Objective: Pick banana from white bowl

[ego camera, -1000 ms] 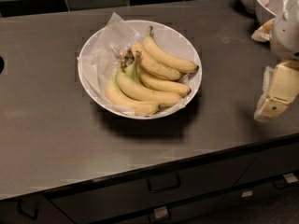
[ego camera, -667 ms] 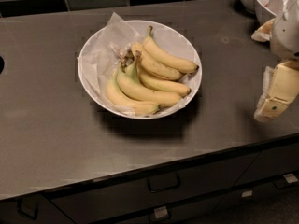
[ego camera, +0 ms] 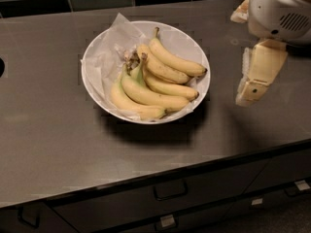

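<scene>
The white bowl [ego camera: 197,47] is wide and shallow, lined with crumpled white paper, and sits on the dark counter left of centre. The banana [ego camera: 176,60] lies loose at the far side of the pile, its thin greenish stem pointing away and its dark tip to the right. Beside and below it, several yellow bananas [ego camera: 146,93] are joined in a bunch at a brown crown. My gripper [ego camera: 245,99] hangs cream-coloured from the white arm at the right, above the counter. It is apart from the bowl's right rim and holds nothing I can see.
The grey counter [ego camera: 58,144] ends at a front edge above dark drawers with handles [ego camera: 170,191]. A black tiled wall runs along the back. The tan piece at the back right is my gripper's other finger. A dark opening [ego camera: 1,67] shows at the left edge.
My gripper has moved left and a little away from the counter's front edge, closer to the bowl. The bowl and the bananas have not moved.
</scene>
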{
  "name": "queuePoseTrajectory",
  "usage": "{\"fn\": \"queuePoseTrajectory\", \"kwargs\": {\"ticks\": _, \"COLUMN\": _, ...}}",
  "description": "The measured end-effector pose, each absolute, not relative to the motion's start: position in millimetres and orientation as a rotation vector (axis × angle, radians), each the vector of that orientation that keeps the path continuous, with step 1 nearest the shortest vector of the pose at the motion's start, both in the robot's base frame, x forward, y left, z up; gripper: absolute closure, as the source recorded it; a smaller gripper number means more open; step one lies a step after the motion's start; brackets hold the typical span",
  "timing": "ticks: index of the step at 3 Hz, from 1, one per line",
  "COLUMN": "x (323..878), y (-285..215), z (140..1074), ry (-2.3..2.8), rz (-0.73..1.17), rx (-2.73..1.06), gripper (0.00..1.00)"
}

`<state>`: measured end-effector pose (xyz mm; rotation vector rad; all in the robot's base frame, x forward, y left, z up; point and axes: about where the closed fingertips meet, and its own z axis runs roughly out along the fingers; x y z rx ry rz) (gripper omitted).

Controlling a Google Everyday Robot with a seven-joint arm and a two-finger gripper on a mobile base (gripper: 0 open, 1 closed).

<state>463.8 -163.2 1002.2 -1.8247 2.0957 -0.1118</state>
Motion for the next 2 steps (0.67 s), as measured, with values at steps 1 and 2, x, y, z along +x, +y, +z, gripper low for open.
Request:
{"fn": "queuePoseTrajectory", "kwargs": {"ticks": 1, "x": 484, "y": -136, "z": 1002, "ry": 2.001, "rz": 0.022, "rx": -1.893, "gripper": 0.0}}
{"fn": "queuePoseTrajectory", "kwargs": {"ticks": 2, "x": 497, "y": -129, "z": 996, "ry": 1.987, "rz": 0.029, "rx": -1.889, "gripper": 0.01}}
